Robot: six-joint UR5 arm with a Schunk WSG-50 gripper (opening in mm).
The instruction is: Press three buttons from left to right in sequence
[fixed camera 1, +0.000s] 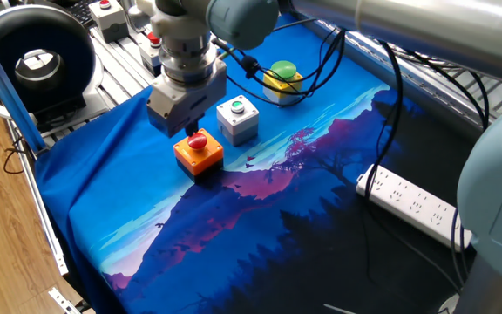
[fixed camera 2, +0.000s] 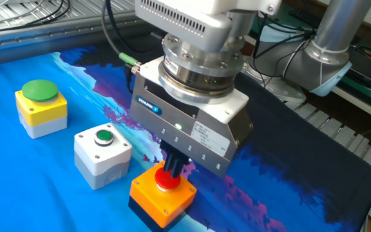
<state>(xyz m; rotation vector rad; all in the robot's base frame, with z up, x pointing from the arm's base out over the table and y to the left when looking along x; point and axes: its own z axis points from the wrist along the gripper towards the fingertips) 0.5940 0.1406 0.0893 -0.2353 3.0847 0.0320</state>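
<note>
The orange box (fixed camera 1: 200, 153) with the red dome button (fixed camera 1: 198, 139) is leftmost on the blue cloth; it also shows in the other fixed view (fixed camera 2: 161, 198). My gripper (fixed camera 2: 174, 170) stands straight over it with its dark fingers shut together, the tips touching the red dome (fixed camera 2: 165, 182). In one fixed view the gripper (fixed camera 1: 189, 130) hides part of the dome. The light grey box with the small green button (fixed camera 1: 238, 119) (fixed camera 2: 102, 154) stands beside it. The yellow box with the large green dome (fixed camera 1: 282, 80) (fixed camera 2: 40, 106) is furthest along.
Two grey boxes with red buttons (fixed camera 1: 152, 48) stand on the metal rails behind the cloth. A black round device (fixed camera 1: 33, 61) sits at the far left. A white power strip (fixed camera 1: 412, 207) and cables lie on the right. The arm's base (fixed camera 2: 321, 51) stands behind.
</note>
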